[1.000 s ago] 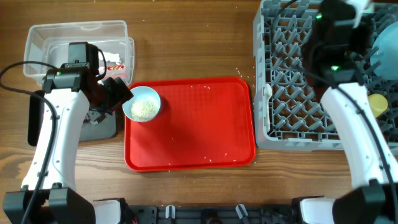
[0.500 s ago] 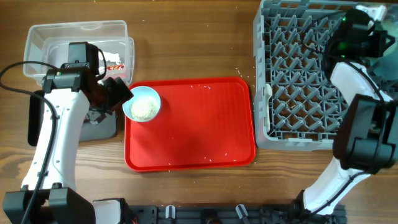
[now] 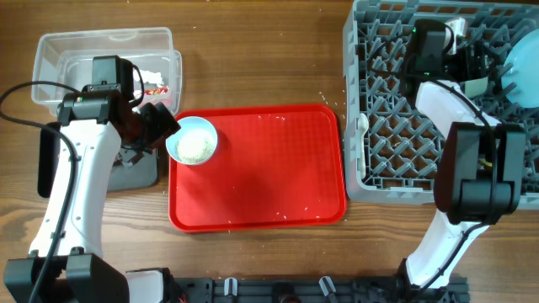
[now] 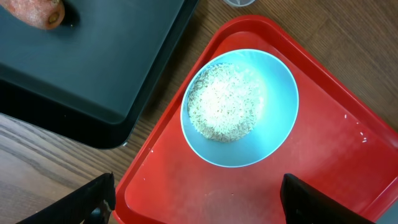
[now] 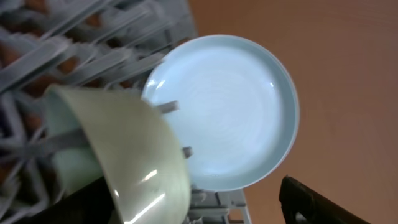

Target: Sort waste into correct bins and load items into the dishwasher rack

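From overhead, your left arm covers most of the shallow black rectangular tray (image 3: pixel 139 175) at 9 o'clock on the tabletop. The frame edge cuts the round light-blue plate (image 3: pixel 524 63) at 3 o'clock. Your right pincer (image 3: pixel 478 61) is open among the pegs of the large grey lattice rack (image 3: pixel 379 126). In your left wrist view the orange carrot-like piece (image 4: pixel 37 11) is cropped at 11 o'clock. In your right wrist view the rack is blurred. There the pale green bowl (image 5: pixel 124 162) hides the plate's 8 o'clock rim and runs off at 6 o'clock.

Glossy plastic red tray (image 3: pixel 278 177); matt grained wood bench (image 3: pixel 253 59); grey plastic rack (image 3: pixel 383 118), upper right; smooth satin black tray (image 4: pixel 81 68).
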Action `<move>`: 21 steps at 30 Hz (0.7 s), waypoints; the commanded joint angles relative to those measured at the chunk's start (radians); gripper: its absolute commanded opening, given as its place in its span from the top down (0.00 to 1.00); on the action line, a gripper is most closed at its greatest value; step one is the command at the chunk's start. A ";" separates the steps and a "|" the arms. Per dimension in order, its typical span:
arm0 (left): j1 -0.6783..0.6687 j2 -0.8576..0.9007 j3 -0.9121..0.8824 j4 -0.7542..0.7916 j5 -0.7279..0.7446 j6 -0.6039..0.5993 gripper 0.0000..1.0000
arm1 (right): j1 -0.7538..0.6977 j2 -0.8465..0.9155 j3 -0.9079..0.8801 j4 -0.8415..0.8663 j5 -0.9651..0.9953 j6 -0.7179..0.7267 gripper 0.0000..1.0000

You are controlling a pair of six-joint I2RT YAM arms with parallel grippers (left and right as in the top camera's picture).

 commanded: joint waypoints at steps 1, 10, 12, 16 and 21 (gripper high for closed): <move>0.004 0.004 0.000 0.003 -0.006 -0.002 0.15 | 0.035 -0.055 -0.003 -0.116 -0.122 0.125 0.13; 0.003 0.004 0.000 0.021 -0.006 -0.002 0.15 | 0.043 -0.375 -0.003 -0.540 -0.613 0.299 0.13; 0.003 0.004 0.000 0.026 -0.005 -0.003 0.15 | 0.043 -0.481 -0.003 -0.695 -0.872 0.365 0.13; -0.050 0.005 0.000 0.042 0.005 -0.003 0.16 | 0.047 -0.608 -0.003 -0.866 -1.373 0.424 0.15; -0.213 0.070 0.000 0.091 -0.034 -0.003 0.16 | 0.093 -0.625 -0.003 -1.012 -1.566 0.416 0.17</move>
